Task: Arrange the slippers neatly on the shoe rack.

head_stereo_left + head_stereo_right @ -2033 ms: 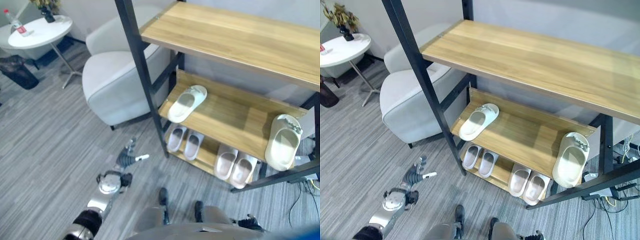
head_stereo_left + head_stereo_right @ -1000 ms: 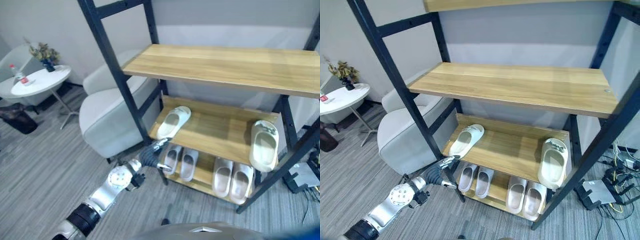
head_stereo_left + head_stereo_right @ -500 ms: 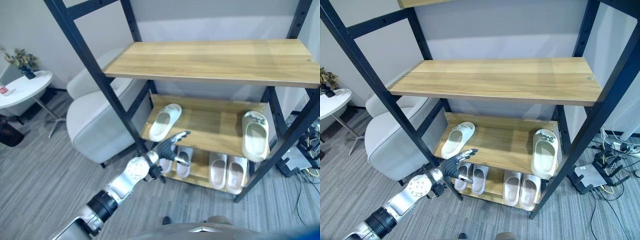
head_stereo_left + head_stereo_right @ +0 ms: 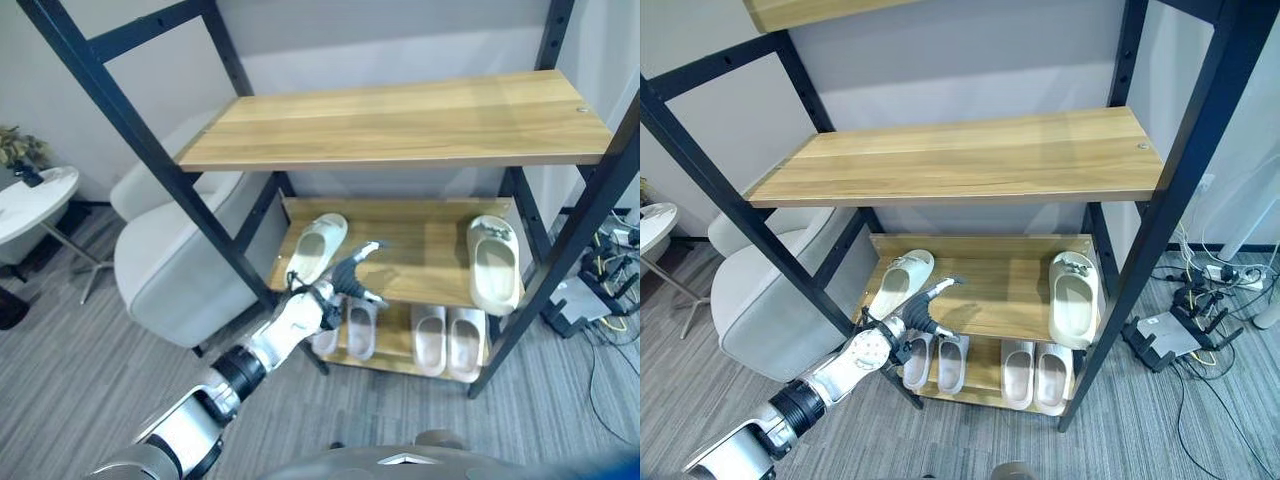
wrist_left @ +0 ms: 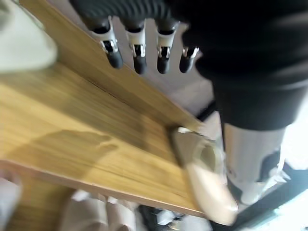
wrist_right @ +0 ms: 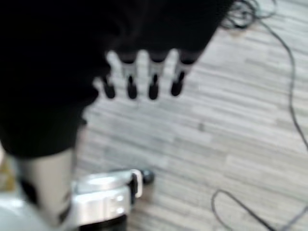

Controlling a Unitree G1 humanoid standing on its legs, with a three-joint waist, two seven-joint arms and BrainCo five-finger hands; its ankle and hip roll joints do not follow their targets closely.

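Two pale cream slippers lie apart on the rack's middle shelf point(image 4: 410, 250). One slipper point(image 4: 315, 248) lies slanted at the left end, the other point(image 4: 492, 262) points outward at the right end. My left hand point(image 4: 343, 278) hovers open at the shelf's front edge, just right of the slanted slipper, fingers stretched toward the shelf's middle. Its wrist view looks past straight fingers point(image 5: 139, 57) along the wood to the right-end slipper point(image 5: 207, 178). My right hand point(image 6: 139, 77) hangs open over the grey floor.
Two pinkish pairs point(image 4: 345, 325) point(image 4: 448, 340) stand side by side on the bottom shelf. Black rack posts point(image 4: 190, 205) frame the front. A white armchair point(image 4: 165, 275) stands left of the rack, with a round white table point(image 4: 30, 200) beyond. Cables and a box point(image 4: 595, 295) lie on the floor at right.
The camera has tilted up and the whole picture shifted. My left hand has risen from near the floor to the middle shelf's front edge, beside the slanted slipper.
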